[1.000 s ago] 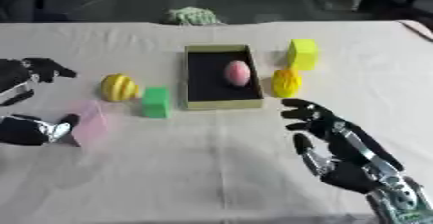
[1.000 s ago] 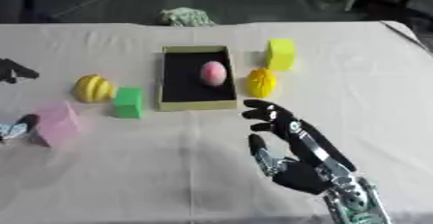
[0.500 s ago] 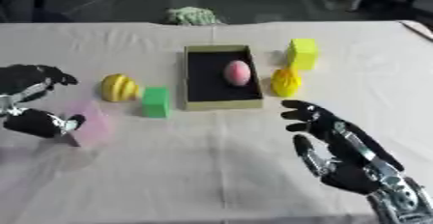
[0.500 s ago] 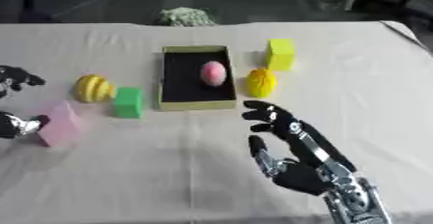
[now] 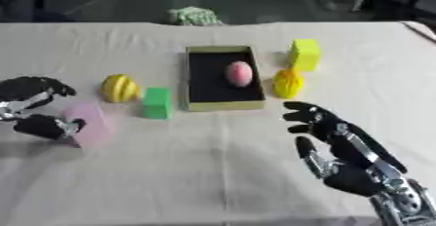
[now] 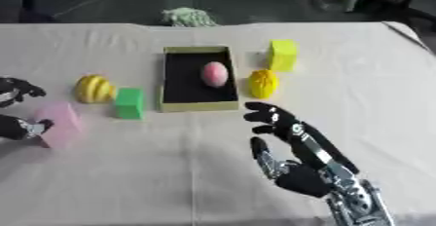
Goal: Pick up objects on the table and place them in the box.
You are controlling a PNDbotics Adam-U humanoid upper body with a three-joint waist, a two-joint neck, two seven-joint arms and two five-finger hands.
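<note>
My left hand (image 5: 36, 108) sits at the left edge of the table (image 5: 170, 181), and its fingers are curved around the pink block (image 5: 88, 123). The upper fingers arch above and to the left of the block, and the thumb (image 5: 51, 126) lies against the block's lower left side. I cannot tell whether the upper fingers touch the block, so I read the hand as cupped around it, not clamped on it. The block rests on the cloth, tilted a little.

My right hand (image 5: 340, 147) hangs over the table's lower right part, palm toward me, fingers spread and holding nothing. Its fingertips point left toward the box, just short of the front wall and well apart from every object.

The box (image 5: 219, 105) is an open tray with an olive rim and a dark floor, in the middle of the table. A pink ball (image 5: 239, 73) lies inside it, toward the right wall. Left of the box a green block (image 5: 156, 103) stands just beside the wall, and a yellow ridged fruit (image 5: 120, 88) lies next to that block. To the right, a second yellow ridged fruit (image 5: 288, 83) sits just beside the box, with a yellow block (image 5: 304, 54) behind it. A greenish crumpled thing (image 5: 194, 16) lies at the far edge.
</note>
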